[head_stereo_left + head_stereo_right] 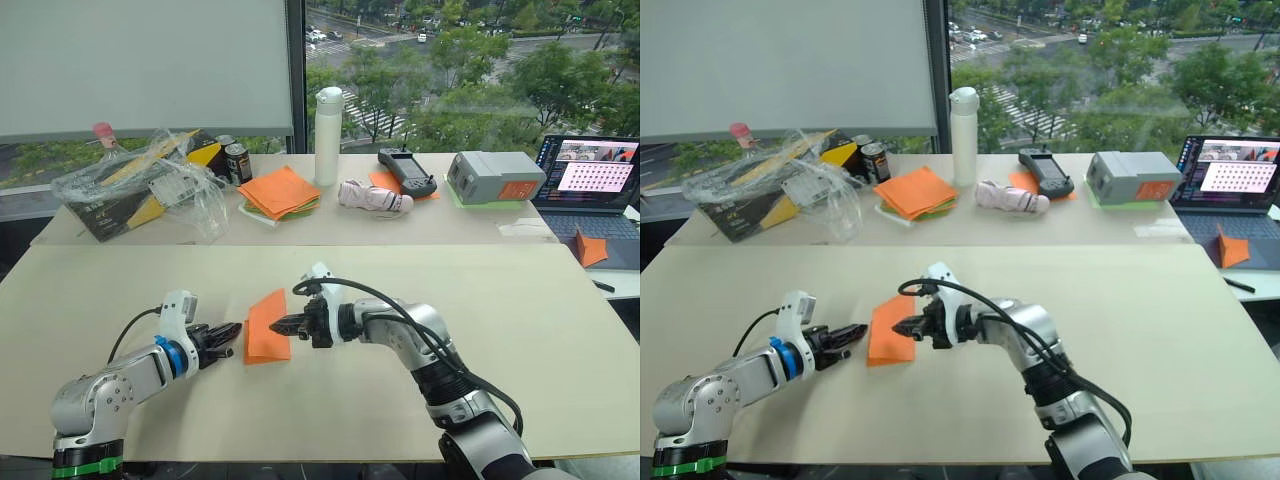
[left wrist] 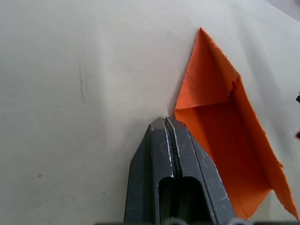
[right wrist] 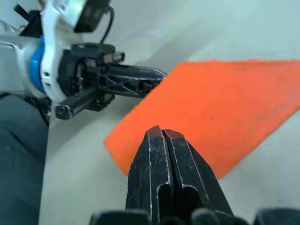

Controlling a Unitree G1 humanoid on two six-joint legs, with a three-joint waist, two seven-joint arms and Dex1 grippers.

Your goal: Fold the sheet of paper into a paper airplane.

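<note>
- Head views: we see the sheet of paper (image 1: 267, 326) lying on the near counter (image 1: 500, 330), between the left gripper (image 1: 228, 333) and the right gripper (image 1: 280, 323). It looks partly folded, not yet a plane.
- Left wrist view: our left gripper's fingers are pressed together, empty, just beside the paper's folded corner; one flap stands up.
- Right wrist view: our right gripper's fingers are closed too, tips over the paper's face. We judge most folds remain.

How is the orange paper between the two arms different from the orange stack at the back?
The sheet of paper is a single thin piece, partly folded with one flap raised; the stack is thick, many sheets lying flat. The sheet is all orange, while the stack shows green at its edge. The sheet lies on the near table, the stack on the far one. Both are bright orange.
</note>
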